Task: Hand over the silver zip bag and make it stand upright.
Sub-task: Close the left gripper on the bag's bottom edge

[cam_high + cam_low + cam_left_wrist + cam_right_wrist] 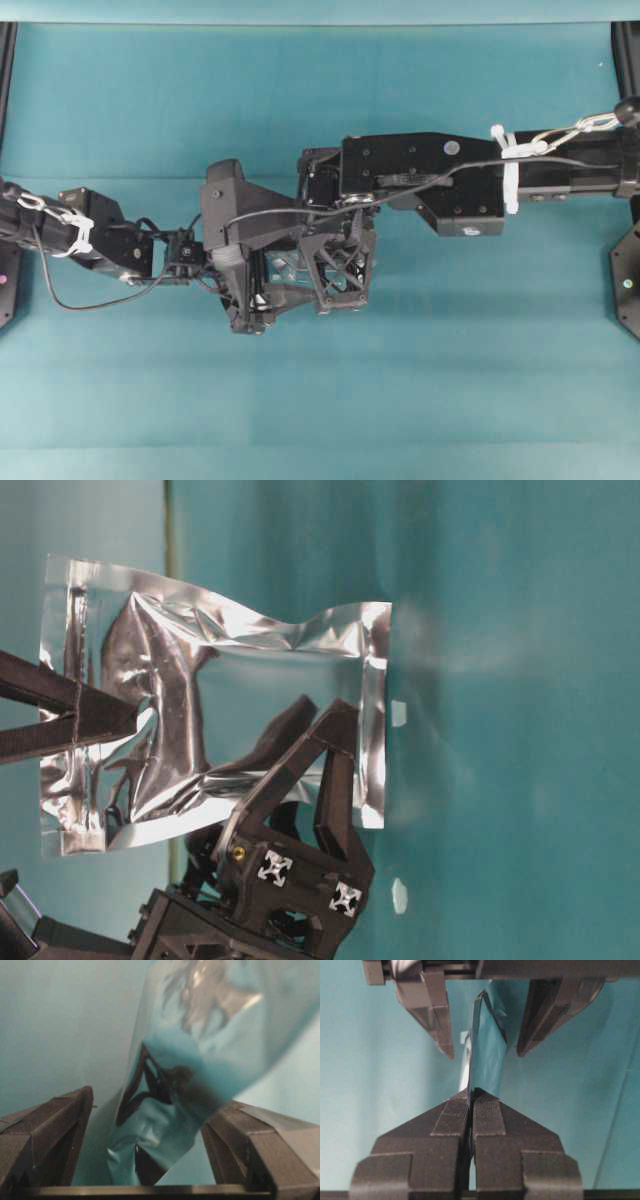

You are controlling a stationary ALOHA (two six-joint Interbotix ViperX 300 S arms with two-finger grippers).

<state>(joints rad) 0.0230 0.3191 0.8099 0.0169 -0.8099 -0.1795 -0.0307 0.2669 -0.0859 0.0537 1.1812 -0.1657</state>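
Note:
The silver zip bag [220, 680] hangs in the air above the teal table, crinkled and shiny. My right gripper [471, 1092] is shut on one thin edge of it, and in the table-level view the right gripper [125, 718] pinches the bag's zip end. The left gripper [156, 1099] is open, with the silver zip bag [200, 1035] between its fingers and a gap on both sides. In the right wrist view the left gripper [485, 1054] straddles the far edge of the silver zip bag [482, 1030]. From overhead the two arms hide most of the bag.
The teal table [320, 400] lies under both arms, which meet near its middle. Black frame posts [8, 60] stand at the far corners. No other loose objects show.

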